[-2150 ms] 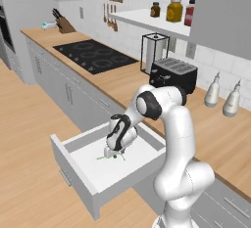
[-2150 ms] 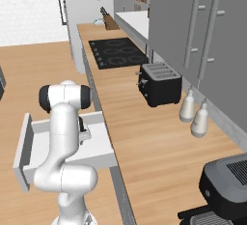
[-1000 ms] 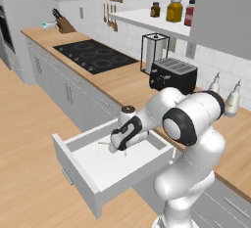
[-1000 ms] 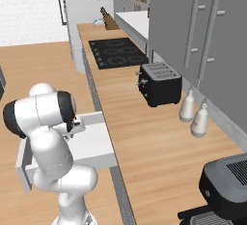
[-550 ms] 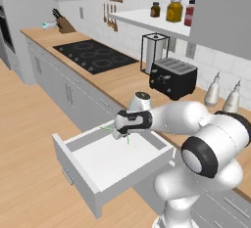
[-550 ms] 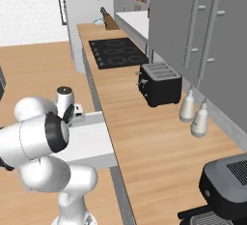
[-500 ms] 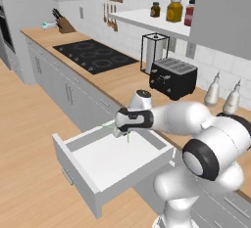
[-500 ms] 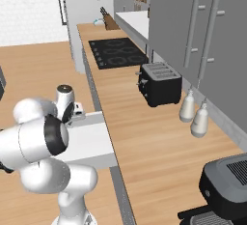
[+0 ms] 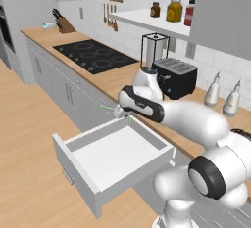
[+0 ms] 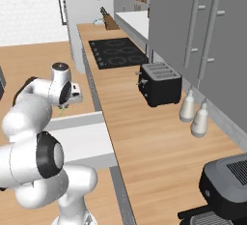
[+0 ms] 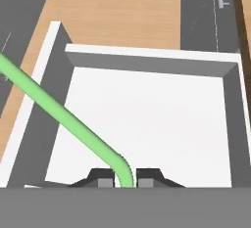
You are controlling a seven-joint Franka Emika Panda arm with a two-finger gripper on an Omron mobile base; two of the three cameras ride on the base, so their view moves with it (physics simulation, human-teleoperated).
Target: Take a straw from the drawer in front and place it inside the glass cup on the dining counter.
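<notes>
Taking the drawer as landmark in the left base view: left of its handle is wooden floor. The light-green straw is up above the drawer's far edge, raised clear of its white bottom. Next comes the claw, also above that edge, pinching the straw; in the hand view the straw bends between the two dark fingertips. Farther right, beyond the drawer on the wood-topped surface, stand the black toaster and two pale bottles.
</notes>
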